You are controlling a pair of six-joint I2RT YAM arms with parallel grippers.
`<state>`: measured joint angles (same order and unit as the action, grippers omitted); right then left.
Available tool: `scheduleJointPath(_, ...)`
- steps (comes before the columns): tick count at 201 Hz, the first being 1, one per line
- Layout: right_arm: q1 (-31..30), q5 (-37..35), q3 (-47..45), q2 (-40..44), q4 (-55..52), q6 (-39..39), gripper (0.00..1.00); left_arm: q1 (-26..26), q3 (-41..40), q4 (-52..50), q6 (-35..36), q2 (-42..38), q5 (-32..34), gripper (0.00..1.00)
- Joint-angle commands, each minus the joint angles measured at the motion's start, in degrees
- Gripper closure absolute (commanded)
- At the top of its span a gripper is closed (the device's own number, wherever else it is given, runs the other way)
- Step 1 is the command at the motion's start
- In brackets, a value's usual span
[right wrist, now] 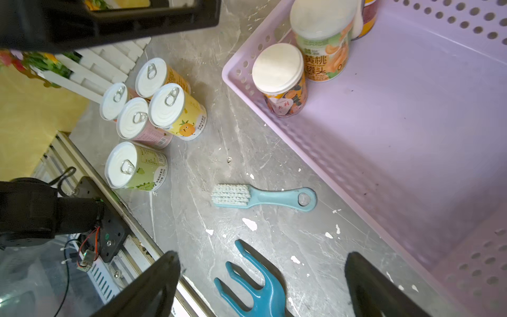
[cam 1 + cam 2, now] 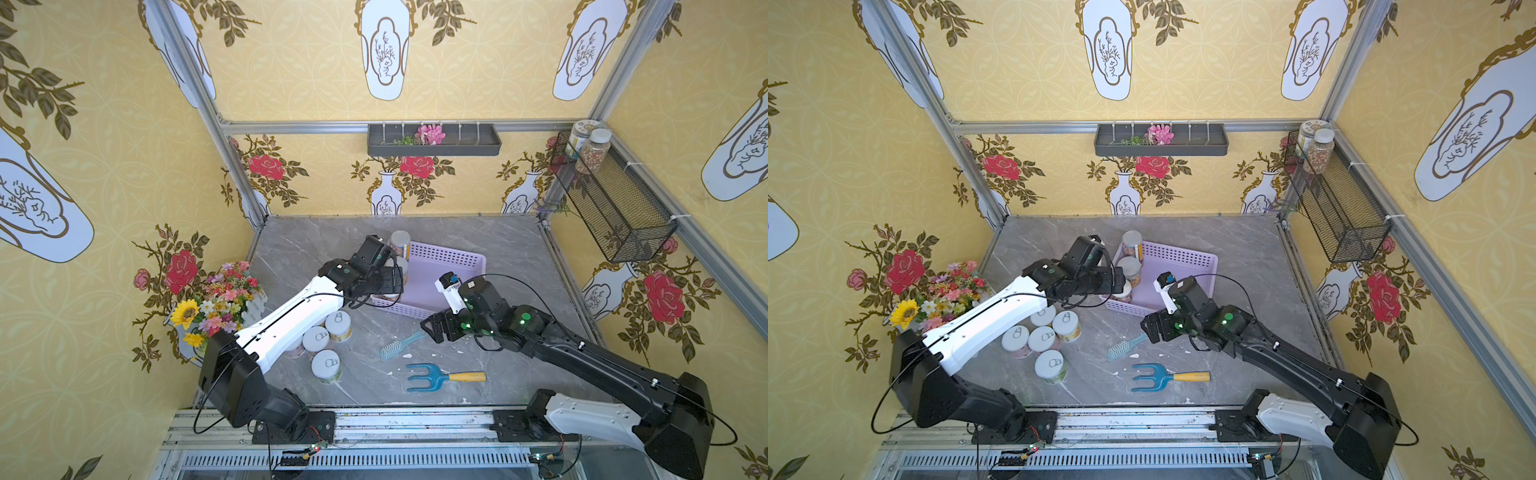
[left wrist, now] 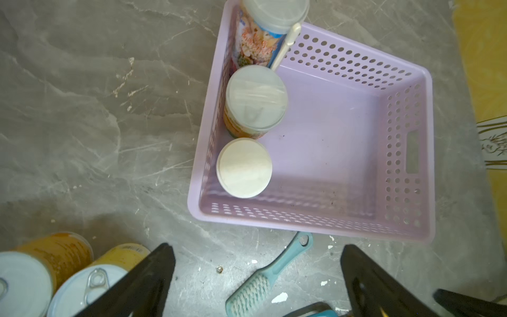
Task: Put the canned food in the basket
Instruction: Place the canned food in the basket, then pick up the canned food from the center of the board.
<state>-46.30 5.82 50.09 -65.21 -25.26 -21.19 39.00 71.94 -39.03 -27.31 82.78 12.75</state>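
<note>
We see the left claw (image 3: 258,248) spread wide, with nothing between its fingers (image 3: 153,274). In both top views it hangs over the left side of the basket (image 2: 457,254) (image 2: 1183,254), above the can nearest the front.

The basket sits on the table (image 2: 503,249), toward the middle and turned at a slant. Three cans stand upright in a row along its left wall. The tall can (image 3: 260,35) (image 2: 400,241) is in the far corner and the middle can (image 3: 256,98) (image 1: 321,22) is next to it. The short can (image 3: 244,167) (image 1: 278,68), with a flat cream top, is closest to the near wall. The short can stands free of the left claw. We cannot tell whether the three touch each other.

Five more cans stand outside the basket, upright on the table to its left in a tight cluster (image 1: 167,105) (image 2: 1042,338). Their pull tabs face up. In the top views the left arm covers part of this group. The flowers (image 2: 220,299) stand just beyond it.

The right claw (image 1: 263,256) (image 2: 430,328) is also spread wide and grips nothing. It hovers over the table just in front of the basket's near wall. The brush (image 1: 260,196) (image 2: 399,345) lies flat between the cluster and the right claw, with its handle pointing toward that claw. The rake (image 2: 440,377) (image 1: 260,291) lies nearer the front edge. In the right wrist view its blue tines show between the right claw's fingers (image 1: 153,282), down on the table.
</note>
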Motion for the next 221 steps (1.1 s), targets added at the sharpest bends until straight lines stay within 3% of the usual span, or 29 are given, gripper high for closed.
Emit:
scheduleJointPath(1,-3.61,-4.24,1.45,-3.76,6.35,-1.08,0.03,-0.15,-5.74,2.15,-7.61,-5.61,-1.07,0.0)
scheduleJointPath(59,-12.15,-5.29,6.32,-15.67,13.68,-2.33,0.03,-3.74,-13.98,-2.39,-13.91,-17.11,-0.65,0.0)
scheduleJointPath(94,-19.66,-8.89,9.33,-22.13,17.25,-3.7,0.03,-12.41,-14.47,-7.03,-13.76,-21.93,-5.85,0.0)
scheduleJointPath(130,-24.92,-9.79,13.41,-29.07,18.47,-3.39,0.03,-25.01,-13.51,-13.55,-11.34,-24.72,-9.91,0.0)
scheduleJointPath(221,-29.59,-8.66,28.9,-44.57,11.85,-1.08,0.03,-46.51,-16.98,-16.6,-7.37,-28.71,-21.4,0.0)
